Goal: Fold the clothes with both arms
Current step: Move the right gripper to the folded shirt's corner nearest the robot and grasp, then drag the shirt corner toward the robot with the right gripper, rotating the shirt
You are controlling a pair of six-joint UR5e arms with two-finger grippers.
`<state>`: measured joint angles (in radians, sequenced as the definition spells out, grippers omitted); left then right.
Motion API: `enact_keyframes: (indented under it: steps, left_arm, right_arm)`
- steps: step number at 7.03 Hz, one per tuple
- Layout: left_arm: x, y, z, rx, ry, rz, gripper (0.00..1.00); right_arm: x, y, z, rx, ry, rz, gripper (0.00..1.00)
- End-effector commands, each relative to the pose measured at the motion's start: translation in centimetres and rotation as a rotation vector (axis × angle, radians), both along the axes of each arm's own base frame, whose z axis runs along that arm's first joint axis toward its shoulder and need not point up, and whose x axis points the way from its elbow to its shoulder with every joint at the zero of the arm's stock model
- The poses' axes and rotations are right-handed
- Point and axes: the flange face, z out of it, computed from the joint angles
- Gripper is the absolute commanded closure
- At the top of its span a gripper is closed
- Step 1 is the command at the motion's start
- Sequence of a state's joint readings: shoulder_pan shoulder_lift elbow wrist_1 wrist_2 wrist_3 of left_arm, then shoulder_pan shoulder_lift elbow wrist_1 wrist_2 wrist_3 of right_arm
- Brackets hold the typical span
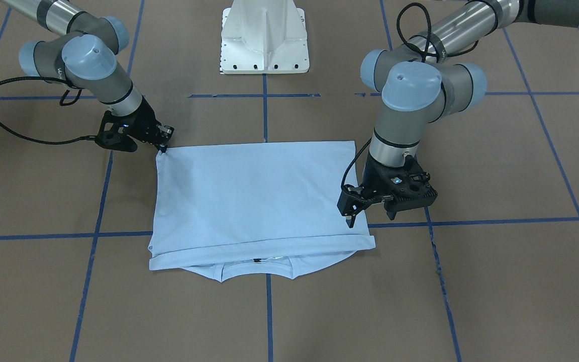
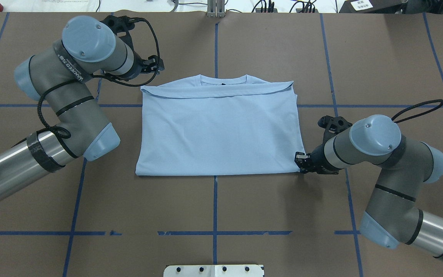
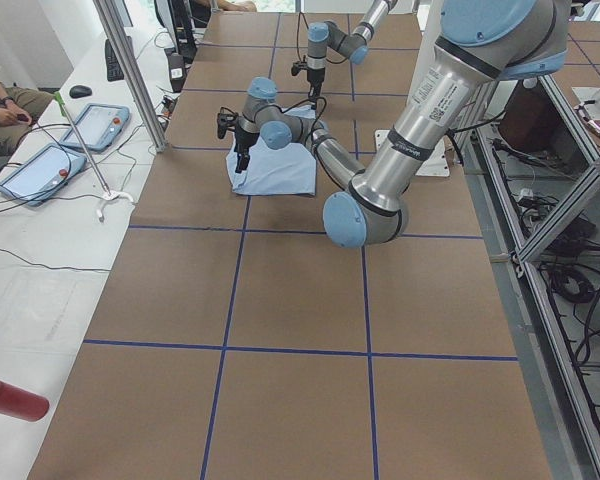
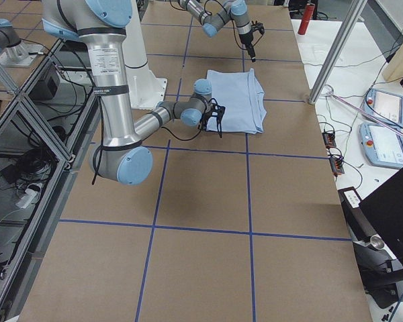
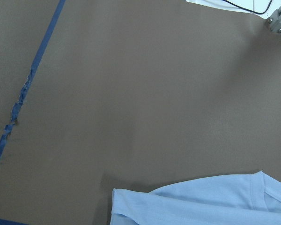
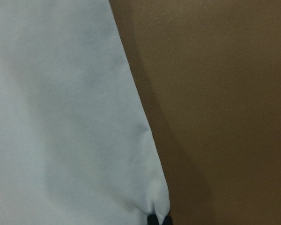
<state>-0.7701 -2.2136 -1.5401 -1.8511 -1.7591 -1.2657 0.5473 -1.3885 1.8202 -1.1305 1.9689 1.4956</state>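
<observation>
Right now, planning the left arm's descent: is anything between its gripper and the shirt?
Nothing visible does. The left gripper hangs over the T-shirt's side edge; the right gripper pinches a corner on the opposite side.

Right arm (image 1: 91, 65) reached in low, wrist tilted down and sideways. Right gripper (image 1: 164, 147) had my jaws pinched together on one corner of the T-shirt (image 1: 254, 191). Left arm (image 1: 422, 95) was bent sharply at the elbow, wrist pointing down at a slant. Left gripper (image 1: 370, 217) hung raised near another corner, jaws spread apart and gripping nothing.
</observation>
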Motion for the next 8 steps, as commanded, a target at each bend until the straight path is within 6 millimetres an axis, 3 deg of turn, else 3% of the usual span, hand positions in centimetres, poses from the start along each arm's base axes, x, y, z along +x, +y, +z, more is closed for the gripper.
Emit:
enact_keyframes:
  steps: [1, 5, 7, 8]
  left_arm:
    - [0.0, 0.0, -0.1, 0.002, -0.001, -0.002, 0.0]
    - [-0.6, 0.5, 0.5, 0.001, -0.004, -0.009, 0.0]
    - [-0.6, 0.5, 0.6, 0.002, -0.006, -0.009, 0.0]
    - [-0.6, 0.7, 1.7, -0.007, -0.015, -0.008, 0.0]
  right_arm:
    - [1.1, 3.9, -0.7, 0.006, -0.02, -0.048, 1.0]
    - [6.3, 17.8, 1.6, -0.025, 0.034, -0.275, 1.0]
    - [4.8, 24.1, 1.3, -0.066, 0.043, -0.403, 1.0]
    - [4.4, 25.4, 1.2, -0.076, 0.043, -0.428, 1.0]
